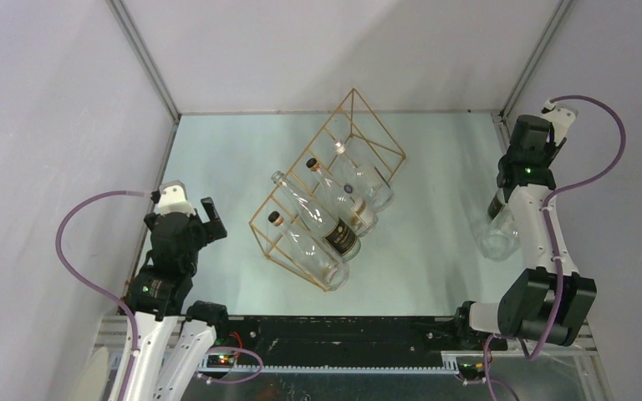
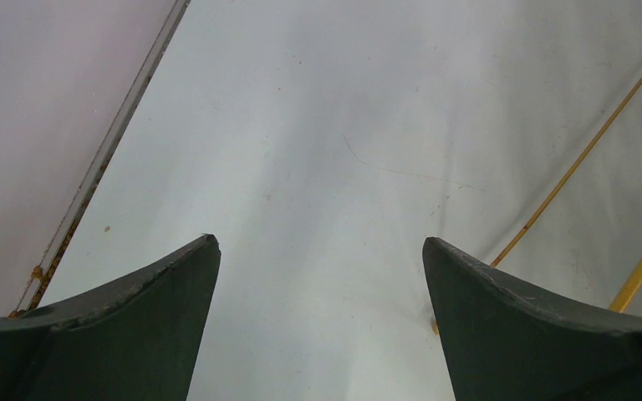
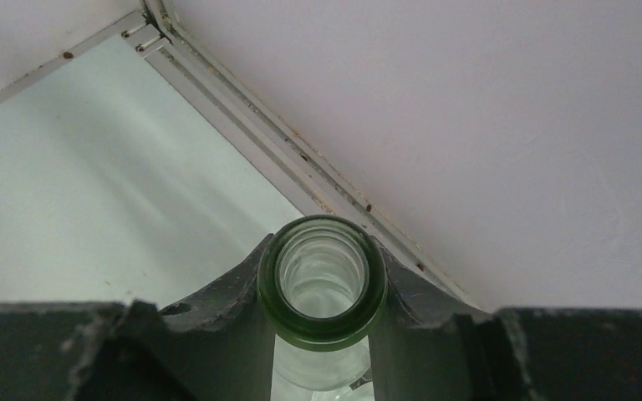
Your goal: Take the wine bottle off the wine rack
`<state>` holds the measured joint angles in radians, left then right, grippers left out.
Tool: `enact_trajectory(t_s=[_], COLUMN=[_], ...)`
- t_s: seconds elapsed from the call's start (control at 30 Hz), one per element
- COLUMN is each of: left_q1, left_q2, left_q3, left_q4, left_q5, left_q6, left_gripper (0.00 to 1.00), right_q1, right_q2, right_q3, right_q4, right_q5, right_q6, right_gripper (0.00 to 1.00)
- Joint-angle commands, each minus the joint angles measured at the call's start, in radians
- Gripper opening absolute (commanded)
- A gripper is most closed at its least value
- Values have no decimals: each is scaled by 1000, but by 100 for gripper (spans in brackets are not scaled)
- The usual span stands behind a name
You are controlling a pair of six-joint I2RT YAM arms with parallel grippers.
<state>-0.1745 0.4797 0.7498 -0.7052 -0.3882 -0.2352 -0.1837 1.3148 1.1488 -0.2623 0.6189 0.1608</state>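
The gold wire wine rack [image 1: 359, 134] stands at the table's middle with several clear bottles [image 1: 318, 242] lying in its cells. Its thin gold wires also show at the right of the left wrist view [image 2: 568, 180]. My right gripper [image 1: 499, 203] is shut on the neck of a clear wine bottle [image 1: 498, 236], which stands off the rack by the right wall. In the right wrist view the fingers [image 3: 234, 309] clamp the neck just under the green-rimmed open mouth [image 3: 322, 330]. My left gripper [image 1: 211, 222] is open and empty left of the rack, over bare table [image 2: 318, 242].
Grey walls enclose the pale table [image 1: 435, 167] on the left, back and right. A metal rail [image 3: 284, 142] runs along the wall foot close to the held bottle. One rack bottle carries a dark label [image 1: 343, 242].
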Motion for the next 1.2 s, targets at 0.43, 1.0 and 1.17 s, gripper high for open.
enact_trajectory(t_s=[0.43, 1.0, 1.17], left_q1=[-3, -3, -3], left_q2=[-4, -30, -29], left_q3=[3, 7, 7], left_q4=[14, 5, 8], left_q5=[-8, -45, -38], left_q6=[6, -6, -4], left_gripper=[98, 98, 98], right_q1=[-5, -5, -3], right_q2=[-1, -73, -124], right_q3=[-46, -46, -46], right_q4=[110, 92, 85], right_q5=[-74, -119, -141], right_q6=[-7, -52, -50], right_gripper=[37, 77, 85])
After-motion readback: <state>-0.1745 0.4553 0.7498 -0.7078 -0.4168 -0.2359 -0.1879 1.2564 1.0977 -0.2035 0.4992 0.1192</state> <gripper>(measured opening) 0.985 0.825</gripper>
